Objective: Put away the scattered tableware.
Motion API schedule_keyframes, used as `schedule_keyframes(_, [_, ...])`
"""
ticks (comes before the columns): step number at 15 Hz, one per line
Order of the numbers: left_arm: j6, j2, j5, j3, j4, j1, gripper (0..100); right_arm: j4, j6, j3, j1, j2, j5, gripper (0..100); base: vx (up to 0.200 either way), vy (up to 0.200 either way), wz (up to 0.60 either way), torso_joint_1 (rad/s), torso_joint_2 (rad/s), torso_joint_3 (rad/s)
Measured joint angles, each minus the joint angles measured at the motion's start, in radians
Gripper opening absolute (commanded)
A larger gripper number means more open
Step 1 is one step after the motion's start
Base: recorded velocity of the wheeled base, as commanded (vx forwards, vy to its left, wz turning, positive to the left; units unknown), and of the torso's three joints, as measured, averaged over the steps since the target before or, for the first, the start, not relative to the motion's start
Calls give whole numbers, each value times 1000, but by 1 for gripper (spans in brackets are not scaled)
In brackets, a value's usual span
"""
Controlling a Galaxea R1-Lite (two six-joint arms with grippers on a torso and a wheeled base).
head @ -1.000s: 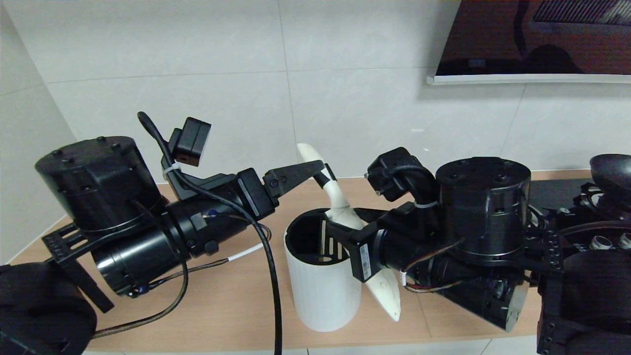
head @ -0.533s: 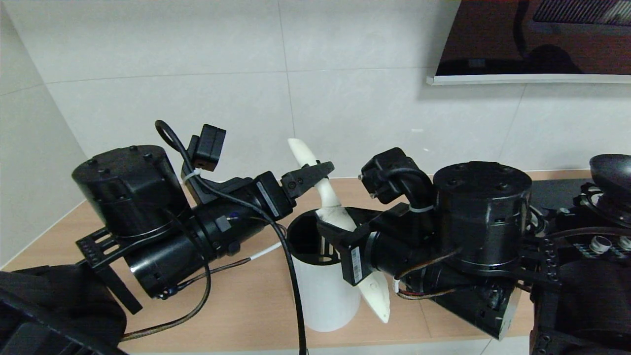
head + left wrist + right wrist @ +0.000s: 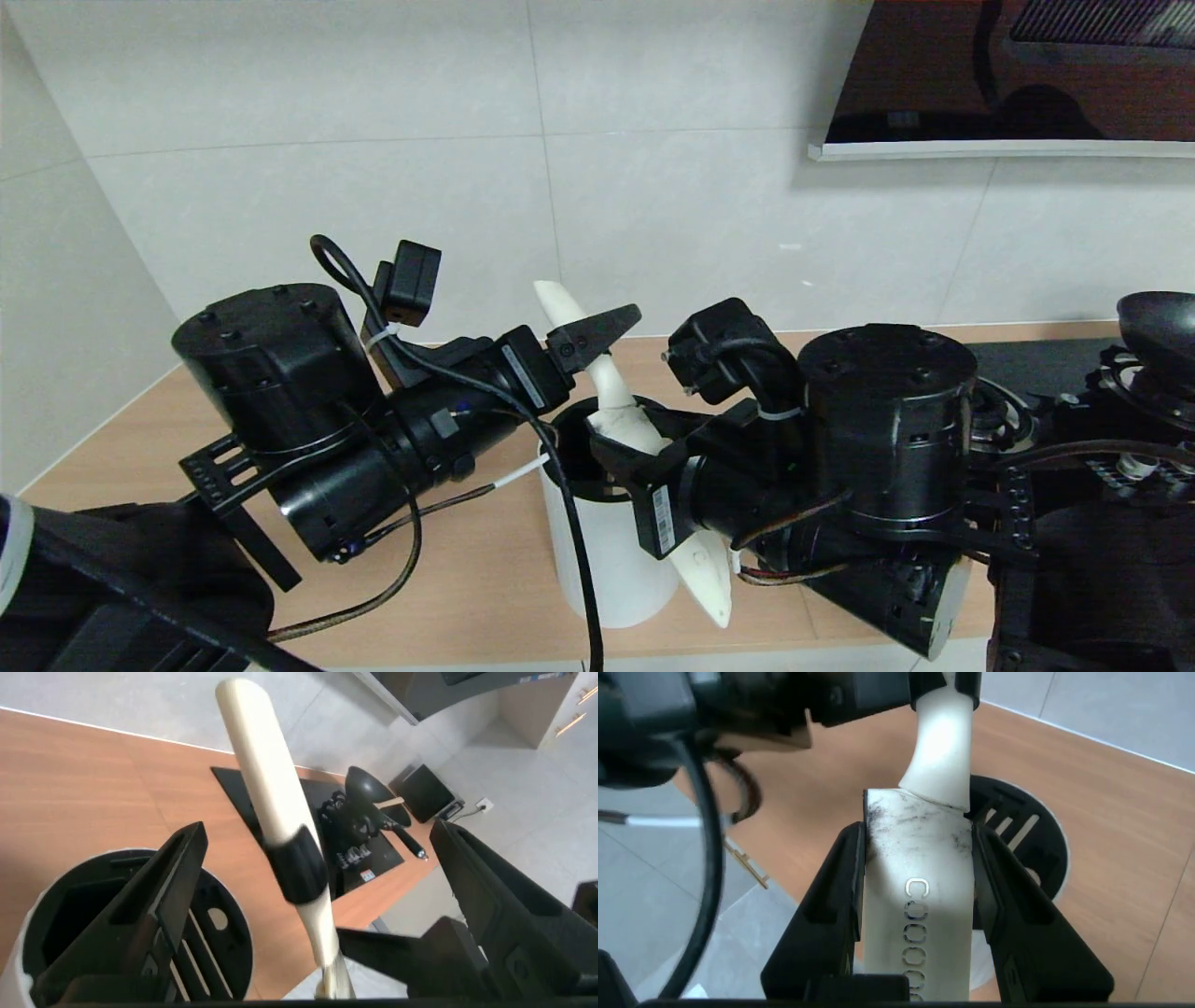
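Knife (image 3: 605, 378), pinched by right fingers (image 3: 827, 910), tilts above the holder (image 3: 627, 571) rim, left fingers (image 3: 159, 905) spread wide around its handle.

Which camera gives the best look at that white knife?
The head view: the white knife shows nearly end to end, tilted. The left wrist view shows its handle, the right wrist view its blade.

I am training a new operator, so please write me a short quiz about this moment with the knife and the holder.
1. True or false: the left gripper has its fingers shut on the white knife.
2. Which one holds the knife? A) left gripper B) right gripper C) neither
3. Fill in: the white holder stands on the wooden ___.
Key: 1 false, they stand open around its handle; 2 B; 3 counter.
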Motion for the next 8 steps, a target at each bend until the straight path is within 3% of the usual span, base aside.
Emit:
schedule_keyframes(3, [0,4,0,0,0,0,100,0,0,1,1,1,-1,0,0,0,0,0,0,0])
schedule_keyframes(4, [0,5,0,0,1,1,0,0,-1,3,1,1,-1,0,0,0,0,0,0,0])
schedule_keyframes(8, [0,7,-3,6,2,1,0,-4,-1,7,7,0,-2,0,0,0,0,0,0,0])
